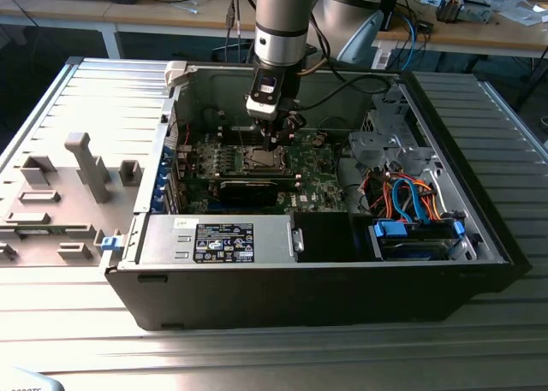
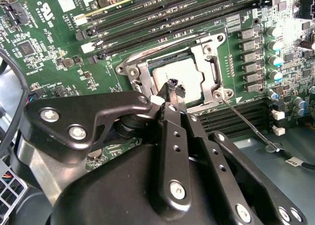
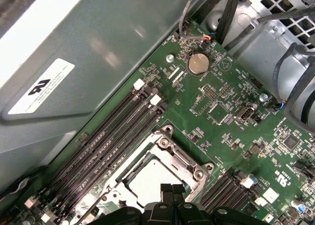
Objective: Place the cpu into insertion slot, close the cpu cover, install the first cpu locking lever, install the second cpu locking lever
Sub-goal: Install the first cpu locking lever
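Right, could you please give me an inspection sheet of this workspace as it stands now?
Surface: slatted metal table carrying an open computer case.
Job's things: chip sits in the socket; cover lies flat over it; one thin lever sticks out sideways, unlatched.
Clutter: grey fixture blocks on the table at the exterior view's left.
Gripper: gripper shut, tips over the chip's edge; contact cannot be told.
Cables: orange and blue cables inside the case; black cables running from the arm.
Surroundings: workbenches behind, with loose gear.
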